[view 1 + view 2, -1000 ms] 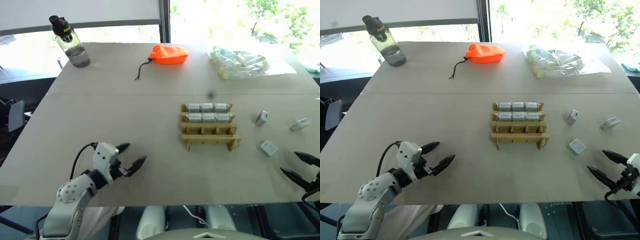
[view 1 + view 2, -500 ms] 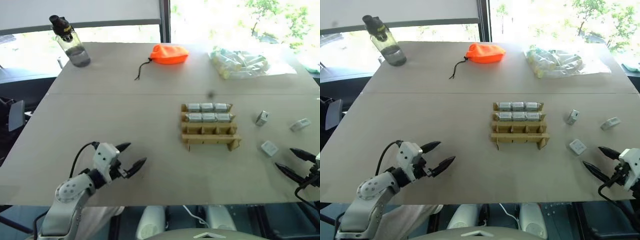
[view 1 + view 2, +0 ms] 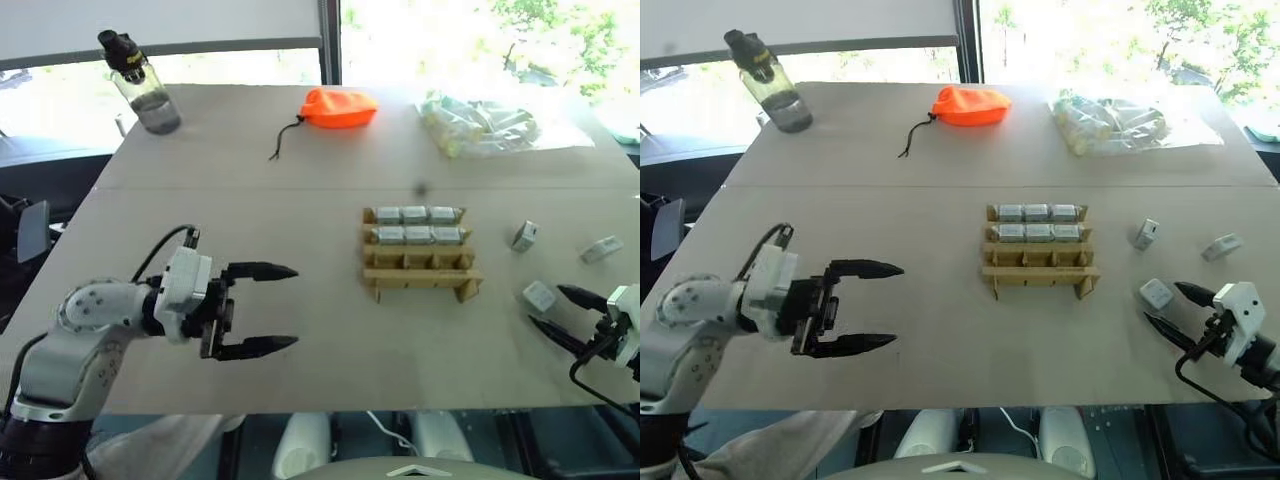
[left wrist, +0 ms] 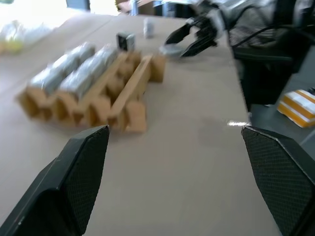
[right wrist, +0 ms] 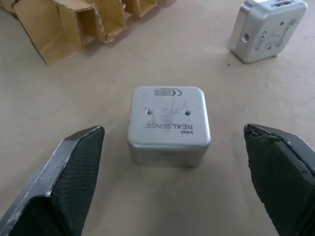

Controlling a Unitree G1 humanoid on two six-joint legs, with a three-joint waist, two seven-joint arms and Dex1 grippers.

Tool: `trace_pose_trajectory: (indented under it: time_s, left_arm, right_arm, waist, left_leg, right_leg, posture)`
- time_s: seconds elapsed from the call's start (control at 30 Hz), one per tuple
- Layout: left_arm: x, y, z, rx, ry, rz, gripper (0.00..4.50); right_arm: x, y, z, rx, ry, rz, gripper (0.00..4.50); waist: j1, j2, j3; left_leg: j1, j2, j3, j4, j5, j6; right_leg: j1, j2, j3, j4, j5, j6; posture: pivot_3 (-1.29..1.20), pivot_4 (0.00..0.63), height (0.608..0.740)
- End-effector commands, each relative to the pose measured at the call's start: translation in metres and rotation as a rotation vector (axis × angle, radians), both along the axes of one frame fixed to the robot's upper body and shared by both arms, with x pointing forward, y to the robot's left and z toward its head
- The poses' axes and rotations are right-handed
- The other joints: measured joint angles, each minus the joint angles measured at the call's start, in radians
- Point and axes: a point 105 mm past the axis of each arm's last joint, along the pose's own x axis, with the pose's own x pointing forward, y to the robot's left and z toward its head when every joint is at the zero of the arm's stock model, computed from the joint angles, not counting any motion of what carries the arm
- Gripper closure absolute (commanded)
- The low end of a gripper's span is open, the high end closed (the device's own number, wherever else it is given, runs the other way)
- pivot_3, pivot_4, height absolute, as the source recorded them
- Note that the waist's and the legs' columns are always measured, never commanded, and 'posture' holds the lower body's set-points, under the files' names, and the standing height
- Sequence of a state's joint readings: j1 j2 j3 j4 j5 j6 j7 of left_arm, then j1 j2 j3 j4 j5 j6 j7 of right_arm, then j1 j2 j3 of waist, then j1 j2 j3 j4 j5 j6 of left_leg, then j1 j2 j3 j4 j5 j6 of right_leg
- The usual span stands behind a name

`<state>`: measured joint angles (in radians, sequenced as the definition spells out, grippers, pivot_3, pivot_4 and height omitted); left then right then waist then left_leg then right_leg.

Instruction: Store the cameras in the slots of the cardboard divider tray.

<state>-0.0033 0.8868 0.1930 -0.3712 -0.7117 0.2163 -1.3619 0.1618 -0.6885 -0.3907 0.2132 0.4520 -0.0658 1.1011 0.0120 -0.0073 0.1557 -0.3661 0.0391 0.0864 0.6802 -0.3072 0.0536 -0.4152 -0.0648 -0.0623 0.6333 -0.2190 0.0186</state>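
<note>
A: What's printed on the nearest camera (image 5: pixel 169 124)?
B: "Intel RealSense". It lies on the tabletop (image 3: pixel 300 240), right of the cardboard divider tray (image 3: pixel 420 253).
A: Pincers?
B: Right pincer (image 3: pixel 1170 310) and left pincer (image 3: pixel 277 308) both spread, empty.

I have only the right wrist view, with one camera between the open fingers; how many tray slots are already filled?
Observer: Six cameras fill the two far rows of the tray; the near row is empty.
Operator: Thanks. How many lie loose?
Observer: Three, right of the tray: the nearest camera at your right hand, plus two farther cameras.
Operator: And the left hand?
Observer: The left hand hovers open, empty, left of the tray.
</note>
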Motion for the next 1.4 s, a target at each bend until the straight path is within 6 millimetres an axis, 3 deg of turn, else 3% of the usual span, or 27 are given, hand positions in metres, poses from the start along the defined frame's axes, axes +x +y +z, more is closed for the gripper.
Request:
trace_pose_trajectory:
  time_s: [0.03, 0.33, 0.43, 0.57, 0.8, 0.9, 1.1, 1.23, 1.4]
  left_arm:
    - [-0.001, -0.004, 0.006, -0.004, -0.01, -0.047, 0.05]
    - [0.005, -0.01, 0.011, -0.017, -0.035, -0.048, 0.05]
    - [0.006, -0.01, 0.013, -0.023, -0.04, -0.043, 0.0]
    - [0.009, -0.009, 0.015, -0.028, -0.04, -0.038, 0.0]
    - [0.01, -0.009, 0.017, -0.035, -0.037, -0.044, 0.0]
    - [0.014, -0.011, 0.022, -0.056, -0.029, -0.046, 0.0]
    - [0.032, -0.022, 0.026, -0.06, 0.019, -0.03, 0.0]
    - [0.06, -0.037, 0.021, -0.015, 0.017, 0.061, 0.0]
    - [0.091, -0.071, 0.037, -0.098, 0.036, 0.107, 0.0]
  right_arm:
    - [0.001, 0.003, 0.008, 0.002, -0.033, 0.007, 0.0]
    - [-0.001, 0.004, 0.005, 0.017, -0.038, -0.008, 0.0]
    - [0.0, 0.004, 0.004, 0.018, -0.037, -0.008, 0.78]
    - [0.001, 0.002, 0.006, 0.018, -0.042, -0.011, 2.61]
    - [0.001, 0.001, 0.007, 0.007, -0.049, -0.01, 2.72]
    - [0.005, 0.006, 0.018, -0.039, -0.1, 0.025, 2.72]
    - [0.025, 0.038, 0.061, -0.24, -0.332, 0.146, 2.72]
    - [0.05, 0.068, 0.101, -0.353, -0.543, 0.178, 2.72]
    - [0.055, 0.12, 0.109, -0.602, -0.765, 0.414, 2.72]
  waist:
    - [-0.001, 0.0, 0.0]
    - [0.001, -0.001, 0.001]
    - [0.001, -0.001, 0.001]
    - [0.001, -0.001, 0.001]
    - [0.001, -0.001, 0.001]
    - [0.001, -0.001, 0.001]
    - [-0.002, -0.001, 0.001]
    - [-0.001, -0.001, 0.002]
    - [0.005, -0.004, 0.003]
  left_leg:
    - [0.0, 0.0, 0.0, 0.0, 0.001, -0.001]
    - [0.0, 0.0, 0.0, 0.0, 0.002, -0.003]
    - [0.0, 0.0, 0.0, 0.0, 0.002, -0.003]
    - [0.0, 0.0, 0.0, 0.0, 0.002, -0.003]
    - [0.0, 0.0, 0.001, 0.0, 0.002, -0.003]
    - [0.0, 0.0, 0.0, 0.0, 0.002, -0.003]
    - [0.002, 0.0, 0.002, 0.001, 0.002, -0.004]
    - [0.003, 0.0, 0.002, 0.002, 0.002, -0.004]
    - [0.001, -0.001, 0.0, 0.004, 0.003, -0.005]
  right_leg:
    - [0.0, 0.0, 0.0, 0.0, 0.0, 0.0]
    - [0.0, 0.001, 0.001, 0.0, 0.0, 0.001]
    - [0.0, 0.001, 0.002, 0.0, 0.0, 0.001]
    - [0.0, 0.002, 0.002, 0.0, 0.0, 0.001]
    - [0.0, 0.002, 0.002, 0.0, 0.0, 0.001]
    - [0.0, 0.002, 0.002, 0.0, 0.0, 0.001]
    - [0.0, 0.002, 0.004, 0.003, -0.002, 0.004]
    - [0.0, 0.003, 0.004, 0.004, -0.002, 0.004]
    - [0.0, 0.003, 0.003, 0.005, 0.0, 0.002]
  posture:
    - [0.0, 0.15, 0.74]
    - [0.0, 0.15, 0.74]
    - [0.0, 0.15, 0.74]
    - [0.0, 0.15, 0.74]
    - [0.0, 0.15, 0.74]
    - [0.0, 0.15, 0.74]
    - [0.0, 0.15, 0.74]
    - [0.0, 0.15, 0.74]
    - [0.0, 0.15, 0.74]
